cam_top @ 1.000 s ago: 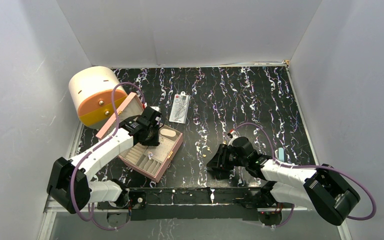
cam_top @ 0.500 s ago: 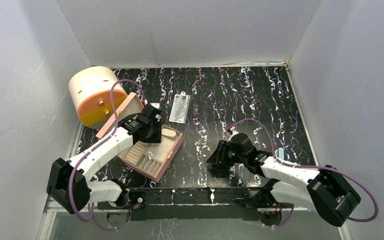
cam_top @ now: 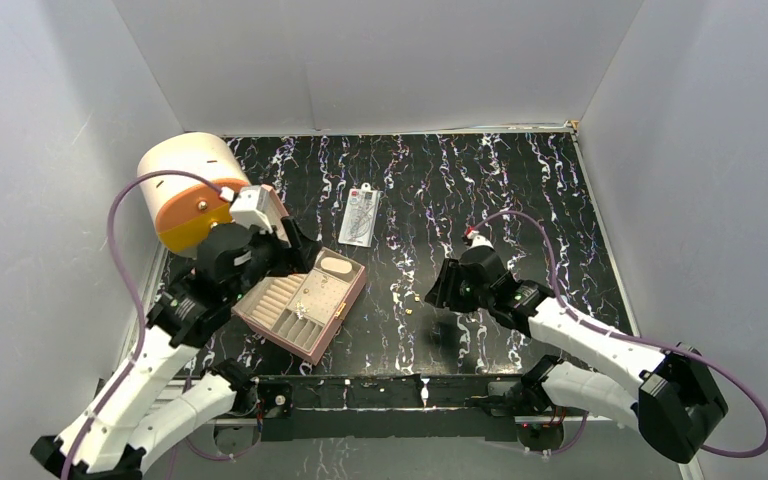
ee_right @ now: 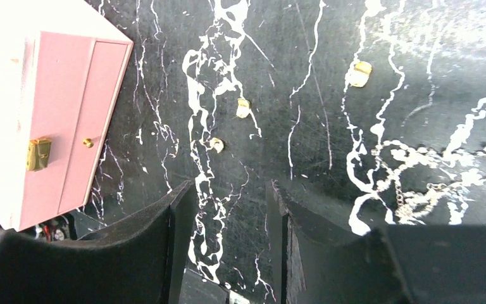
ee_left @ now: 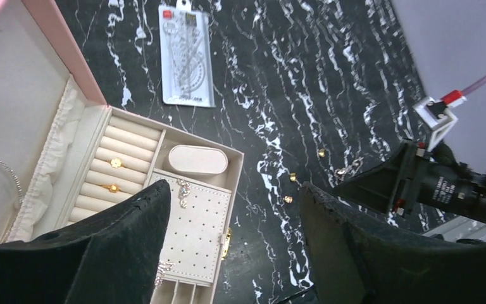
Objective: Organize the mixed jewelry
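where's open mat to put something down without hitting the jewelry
The far mat between the clear packet and the right wall is bare. Crowded: the strip between the pink box and the right gripper, where studs and a chain lie.

You can see a black table top with white streaks (cam_top: 520,190). A big round tub, cream with an orange end (cam_top: 188,190), sits at its far left. A clear flat packet with a white card (cam_top: 360,216) lies near the open pink box (cam_top: 343,313).

shiny gold metal studs (ee_right: 243,107) lie on a smooth marbled tabletop (ee_right: 329,95) beside a matt cloth-lined box (ee_right: 69,126).
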You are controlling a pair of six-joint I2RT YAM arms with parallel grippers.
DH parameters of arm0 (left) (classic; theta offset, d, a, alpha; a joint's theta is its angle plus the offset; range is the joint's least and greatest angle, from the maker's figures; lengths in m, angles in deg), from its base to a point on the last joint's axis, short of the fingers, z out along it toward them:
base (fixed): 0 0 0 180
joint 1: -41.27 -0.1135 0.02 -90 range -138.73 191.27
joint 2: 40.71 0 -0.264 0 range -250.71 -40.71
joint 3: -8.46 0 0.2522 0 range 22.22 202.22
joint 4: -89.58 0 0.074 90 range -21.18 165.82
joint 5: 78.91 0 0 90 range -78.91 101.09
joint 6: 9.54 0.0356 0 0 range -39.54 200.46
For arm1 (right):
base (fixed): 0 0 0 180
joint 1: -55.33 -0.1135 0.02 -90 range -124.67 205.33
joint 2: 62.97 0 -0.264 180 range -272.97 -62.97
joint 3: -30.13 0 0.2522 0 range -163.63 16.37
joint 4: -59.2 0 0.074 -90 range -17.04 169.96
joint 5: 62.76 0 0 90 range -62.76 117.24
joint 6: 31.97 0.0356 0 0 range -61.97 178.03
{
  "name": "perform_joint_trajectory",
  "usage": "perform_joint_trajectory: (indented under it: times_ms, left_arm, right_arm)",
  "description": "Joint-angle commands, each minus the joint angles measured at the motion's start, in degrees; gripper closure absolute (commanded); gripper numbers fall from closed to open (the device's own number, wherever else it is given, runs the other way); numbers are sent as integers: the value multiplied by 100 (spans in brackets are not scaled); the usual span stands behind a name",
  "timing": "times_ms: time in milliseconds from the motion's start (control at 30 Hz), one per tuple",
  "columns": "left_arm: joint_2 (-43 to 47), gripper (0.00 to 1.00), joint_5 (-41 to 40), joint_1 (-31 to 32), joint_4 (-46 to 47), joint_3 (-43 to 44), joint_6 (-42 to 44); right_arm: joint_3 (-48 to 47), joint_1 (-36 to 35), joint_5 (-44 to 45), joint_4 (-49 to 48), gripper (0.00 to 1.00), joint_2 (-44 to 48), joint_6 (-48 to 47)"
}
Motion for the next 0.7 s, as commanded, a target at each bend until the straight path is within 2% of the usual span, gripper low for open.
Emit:
perform_joint_trajectory:
  times_ms: [0,133,333,467,667]
  left_arm:
    - [548,26,-56,14,-46,-105,-33]
    - [1108,21,12,16,-178,-296,-294]
    - [1823,22,1123,18,306,-969,-946]
    - [2152,23,1237,13,188,-954,-978]
    - [2193,23,1359,19,156,-905,-986]
  right_arm:
    - [-674,-20,445,839,46,-90,-258]
    - [-987,-16,602,1232,46,-282,-233]
    - [-1340,-318,789,1093,48,-699,-183]
    - [-1853,-716,1200,1292,48,-1340,-21]
    - [-2477,-924,1550,1607,50,-2327,98]
